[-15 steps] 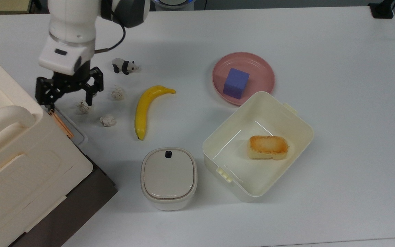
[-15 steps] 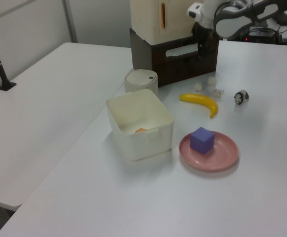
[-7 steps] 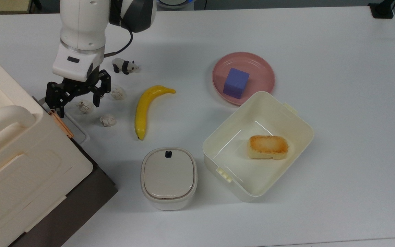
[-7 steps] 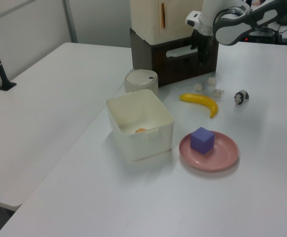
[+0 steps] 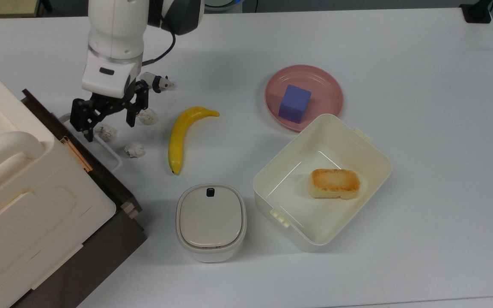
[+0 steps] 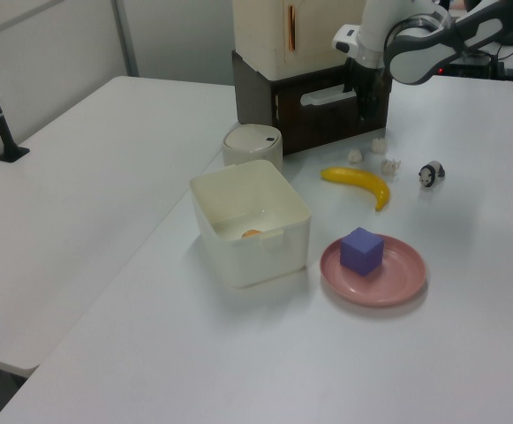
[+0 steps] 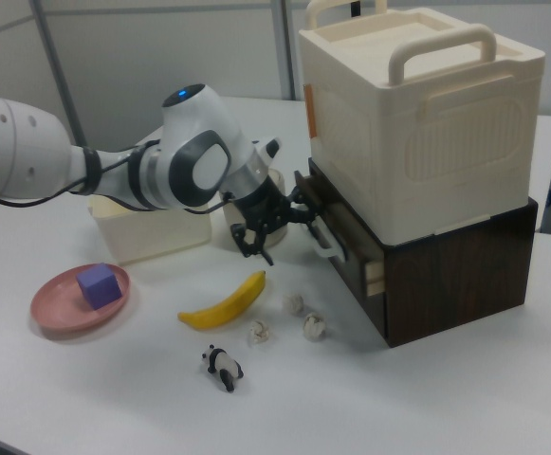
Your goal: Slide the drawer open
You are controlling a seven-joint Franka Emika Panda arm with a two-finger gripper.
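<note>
White table (image 5: 422,85), office partitions behind; drawer (image 5: 79,141) at left of the top view, partly out.
Gripper (image 5: 108,117) spread, one finger hooked behind the handle (image 5: 111,152), apparently to drag, not pinch.

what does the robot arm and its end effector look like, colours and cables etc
The arm has smooth white rounded shells with dark grey joint sections, and a small blue light glows on top of one joint in the right view. A white wrist block with a small dark slot carries the end effector, a black skeletal linkage with two fingers. A thin black cable loops from the arm toward the wrist.
</note>
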